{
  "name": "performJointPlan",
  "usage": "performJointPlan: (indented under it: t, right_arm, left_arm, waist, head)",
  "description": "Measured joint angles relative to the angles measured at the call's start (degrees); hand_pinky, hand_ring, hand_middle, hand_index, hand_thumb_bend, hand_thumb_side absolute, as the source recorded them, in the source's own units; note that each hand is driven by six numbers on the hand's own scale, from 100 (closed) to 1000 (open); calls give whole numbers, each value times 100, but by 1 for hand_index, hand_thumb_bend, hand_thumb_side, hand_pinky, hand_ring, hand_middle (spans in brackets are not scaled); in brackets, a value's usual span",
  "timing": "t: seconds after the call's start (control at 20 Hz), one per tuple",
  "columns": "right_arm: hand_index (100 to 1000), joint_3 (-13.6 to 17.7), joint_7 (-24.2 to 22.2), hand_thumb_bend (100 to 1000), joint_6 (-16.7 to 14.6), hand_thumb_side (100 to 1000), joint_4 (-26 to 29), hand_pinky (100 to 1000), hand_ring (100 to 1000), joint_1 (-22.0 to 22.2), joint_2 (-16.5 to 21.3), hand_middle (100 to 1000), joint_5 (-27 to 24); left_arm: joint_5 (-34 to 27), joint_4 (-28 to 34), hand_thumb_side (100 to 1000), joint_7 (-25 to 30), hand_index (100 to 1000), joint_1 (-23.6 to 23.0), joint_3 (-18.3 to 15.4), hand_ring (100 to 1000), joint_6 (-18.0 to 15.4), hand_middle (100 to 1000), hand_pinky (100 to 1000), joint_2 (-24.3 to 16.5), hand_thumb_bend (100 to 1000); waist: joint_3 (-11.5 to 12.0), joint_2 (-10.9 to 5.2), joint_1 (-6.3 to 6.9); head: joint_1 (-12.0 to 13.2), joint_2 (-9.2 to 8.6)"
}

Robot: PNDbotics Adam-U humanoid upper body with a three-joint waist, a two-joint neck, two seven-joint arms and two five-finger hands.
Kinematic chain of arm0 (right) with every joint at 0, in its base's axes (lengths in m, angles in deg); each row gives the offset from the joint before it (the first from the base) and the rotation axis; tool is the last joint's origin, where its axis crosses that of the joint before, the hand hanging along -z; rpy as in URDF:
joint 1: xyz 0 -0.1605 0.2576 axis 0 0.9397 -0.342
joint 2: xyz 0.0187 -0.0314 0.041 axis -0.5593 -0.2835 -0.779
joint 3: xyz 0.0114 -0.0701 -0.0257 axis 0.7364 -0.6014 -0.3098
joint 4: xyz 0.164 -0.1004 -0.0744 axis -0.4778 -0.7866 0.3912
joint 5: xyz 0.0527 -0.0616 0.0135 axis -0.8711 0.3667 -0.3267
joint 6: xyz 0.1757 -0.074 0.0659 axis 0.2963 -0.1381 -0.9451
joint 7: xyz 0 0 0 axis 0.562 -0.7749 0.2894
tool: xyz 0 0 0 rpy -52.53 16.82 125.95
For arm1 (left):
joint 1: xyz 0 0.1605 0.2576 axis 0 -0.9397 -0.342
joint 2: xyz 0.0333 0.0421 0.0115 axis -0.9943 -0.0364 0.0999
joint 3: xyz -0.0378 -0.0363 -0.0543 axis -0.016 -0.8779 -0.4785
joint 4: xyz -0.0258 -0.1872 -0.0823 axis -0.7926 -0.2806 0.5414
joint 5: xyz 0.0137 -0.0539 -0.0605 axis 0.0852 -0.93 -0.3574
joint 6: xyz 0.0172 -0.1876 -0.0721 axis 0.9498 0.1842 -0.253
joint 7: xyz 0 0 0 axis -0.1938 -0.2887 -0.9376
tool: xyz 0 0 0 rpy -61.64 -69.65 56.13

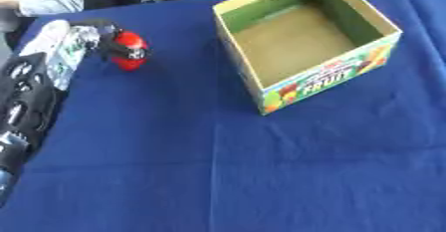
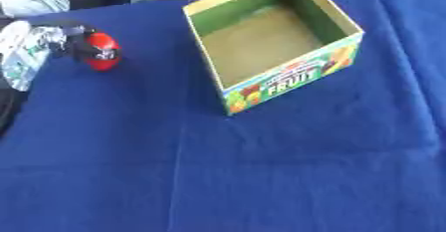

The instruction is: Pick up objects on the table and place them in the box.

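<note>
My left hand (image 1: 103,38) has its fingers curled round a red ball-like thing (image 1: 130,51) at the far left of the blue cloth (image 1: 218,166) — well apart from the open box (image 1: 306,79). My arm runs off the left edge; what the red thing is — I can't make out.

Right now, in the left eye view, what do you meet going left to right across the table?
Left hand curled round a red round object → open fruit box, apart from it, all on the blue tablecloth.
</note>
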Motion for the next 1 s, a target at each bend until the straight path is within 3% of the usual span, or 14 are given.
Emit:
performJointPlan:
  t: [0.2, 0.25, 0.35, 0.65, 1.0]
  right_arm:
    - [688, 18, 50, 100, 15, 806, 0, 640, 668, 1, -3, 476, 0]
    - [688, 26, 58, 100, 14, 805, 0, 640, 669, 1, -3, 476, 1]
    - [688, 35, 77, 100, 25, 803, 0, 640, 669, 2, -3, 476, 2]
    - [688, 36, 127, 100, 40, 801, 0, 642, 671, 2, -4, 476, 3]
    - [688, 37, 154, 100, 61, 799, 0, 643, 672, 20, -44, 475, 3]
  left_arm:
    - [-72, -18, 658, -89, 906, 0, 0, 509, 43, 631, 117, 34, 410]
    - [-78, -30, 591, -108, 882, 0, 0, 508, 52, 627, 100, 34, 340]
    - [-95, -37, 536, -145, 875, 3, 0, 499, 78, 636, 100, 35, 288]
    - [-171, -98, 421, -259, 826, 1, 0, 441, 169, 582, 100, 37, 115]
    - [-318, -89, 395, -553, 782, 2, 0, 434, 313, 577, 100, 38, 100]
  waist:
    - [-4, 10, 1]
    - [-4, 10, 1]
    - [-5, 10, 1]
    - [-6, 13, 1]
    - [-2, 11, -3]
  head:
    - [0, 0]
    - [0, 0]
    - [0, 0]
    - [-3, 0]
    - [-3, 1]
